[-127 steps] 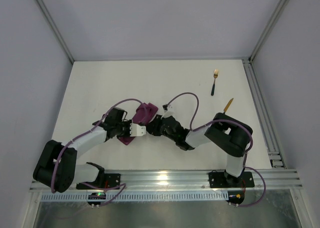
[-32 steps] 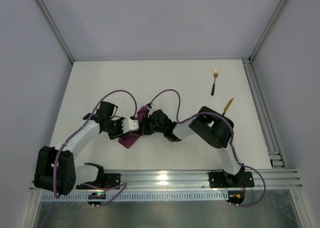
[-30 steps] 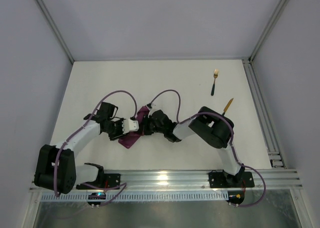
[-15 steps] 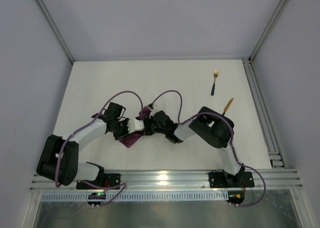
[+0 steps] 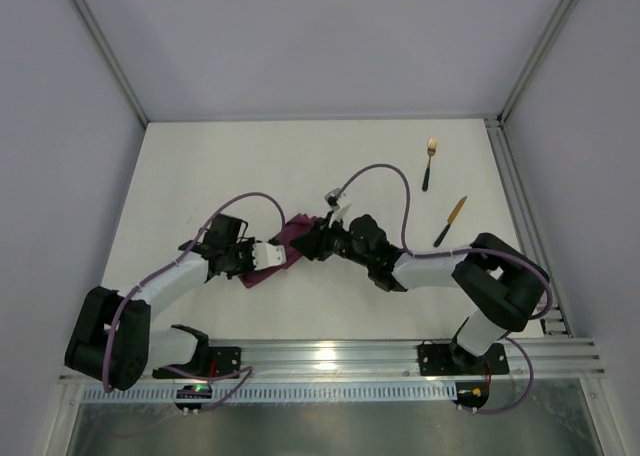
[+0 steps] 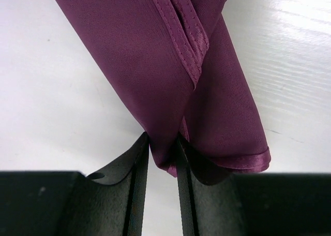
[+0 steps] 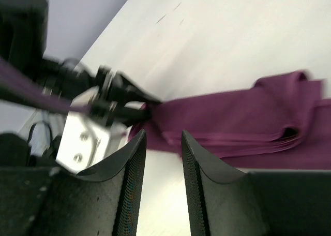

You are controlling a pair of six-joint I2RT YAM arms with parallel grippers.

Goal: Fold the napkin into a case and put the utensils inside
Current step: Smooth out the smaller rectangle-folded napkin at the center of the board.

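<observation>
The left fingers [image 6: 137,184] pinched a fold of the soft magenta-purple cloth napkin [image 6: 170,65], bunched narrow on the white bench [image 5: 200,176]. The right fingers [image 7: 132,168] stood apart, holding nothing, raised above its other end. The dark-handled gold fork [image 5: 430,163] and gold-bladed knife [image 5: 451,221] lay well away to the right.

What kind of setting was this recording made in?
Most likely a lab robot test cell: a white table boxed in by plain grey panels, the left arm and right arm bolted to an aluminium rail, and only a napkin, fork and knife as props.
</observation>
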